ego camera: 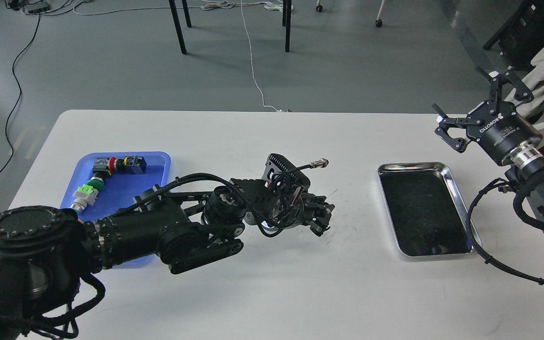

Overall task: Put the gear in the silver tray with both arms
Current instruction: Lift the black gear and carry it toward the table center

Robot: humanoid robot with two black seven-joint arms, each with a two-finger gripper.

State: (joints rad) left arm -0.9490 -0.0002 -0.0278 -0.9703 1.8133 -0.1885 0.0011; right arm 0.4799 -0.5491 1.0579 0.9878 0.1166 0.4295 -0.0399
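The silver tray lies at the right of the white table, and its dark bottom is bare. My left arm reaches low across the table's middle. Its gripper is just above the tabletop, about a hand's width left of the silver tray. Its dark fingers are bunched together, so I cannot tell whether they hold anything. No gear shows anywhere; the arm covers the near half of the blue tray. My right gripper hangs in the air beyond the silver tray's far right corner, its fingers spread wide and empty.
A blue plastic tray sits at the left with a red-and-black switch and a green-capped button at its far end. A black cable loops by the silver tray's right rim. Chair legs and cords are on the floor behind.
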